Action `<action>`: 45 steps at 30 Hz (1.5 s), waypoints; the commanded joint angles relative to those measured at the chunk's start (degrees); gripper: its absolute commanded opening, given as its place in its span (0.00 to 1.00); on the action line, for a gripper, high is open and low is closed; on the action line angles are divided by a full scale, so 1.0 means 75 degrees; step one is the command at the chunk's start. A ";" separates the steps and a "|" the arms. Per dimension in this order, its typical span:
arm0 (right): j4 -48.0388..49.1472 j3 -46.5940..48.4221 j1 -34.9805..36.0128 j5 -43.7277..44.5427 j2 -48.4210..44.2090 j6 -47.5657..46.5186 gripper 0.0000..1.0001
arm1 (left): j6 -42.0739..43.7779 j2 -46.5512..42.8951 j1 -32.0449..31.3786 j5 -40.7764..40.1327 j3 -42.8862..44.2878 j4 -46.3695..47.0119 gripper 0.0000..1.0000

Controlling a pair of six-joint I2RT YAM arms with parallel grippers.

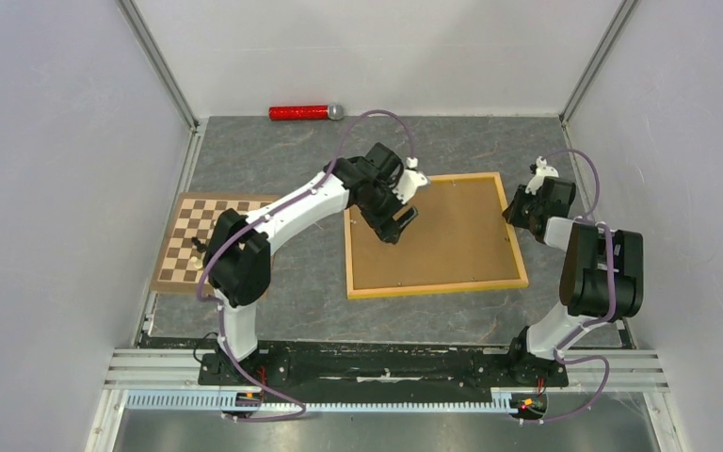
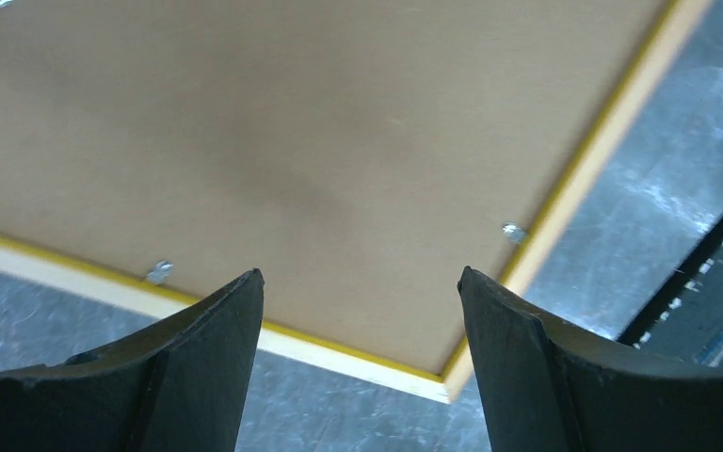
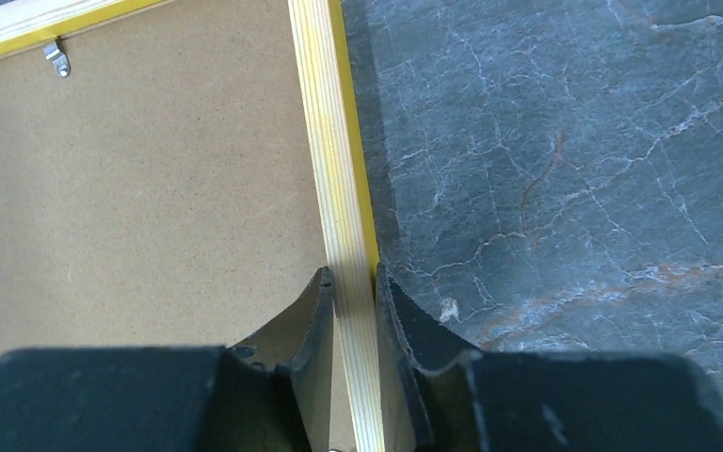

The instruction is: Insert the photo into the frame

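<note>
The frame (image 1: pixel 438 286), yellow-orange wood, lies flat at mid-table, back side up, with a brown backing board (image 1: pixel 452 235) filling it. The photo is hidden. My left gripper (image 1: pixel 401 224) hovers open over the board's left part. In the left wrist view its fingers (image 2: pixel 361 275) spread wide above a frame corner (image 2: pixel 350 363), with nothing between them. My right gripper (image 1: pixel 511 213) is at the frame's right side. In the right wrist view it (image 3: pixel 351 271) is shut on the frame's rail (image 3: pixel 334 141), one finger over the board (image 3: pixel 151 207), the other outside.
A brown-and-cream chessboard (image 1: pixel 198 240) lies at the left with a few small pieces on it. A red cylinder with a silver end (image 1: pixel 301 113) rests by the back wall. Small metal tabs (image 2: pixel 159 272) sit along the board's edge. Enclosure walls stand close on both sides.
</note>
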 commanded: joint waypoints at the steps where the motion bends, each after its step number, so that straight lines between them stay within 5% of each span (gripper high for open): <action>1: 0.0449 0.0286 0.0060 0.0434 0.0174 0.0815 0.00 | 0.0426 0.0061 -0.0441 0.0299 0.0519 -0.0129 0.83; 24: 0.0646 0.1156 0.0530 0.0307 0.1131 0.1556 0.04 | 0.1510 0.1194 -0.2307 -0.0755 0.0472 0.0294 0.77; 29: 0.0581 0.1167 0.0542 0.0231 0.1191 0.1514 0.15 | 0.1686 0.1366 -0.2351 -0.0806 0.0535 0.0376 0.75; 37: 0.0129 0.1387 0.0534 -0.0300 0.0728 0.1110 0.52 | 0.1727 0.1184 -0.2345 -0.1215 0.0439 0.0599 0.75; 45: -0.0490 0.1339 0.0531 -0.0269 -0.0534 0.0290 0.69 | 0.1958 0.0972 -0.2350 -0.1265 0.0309 0.0613 0.79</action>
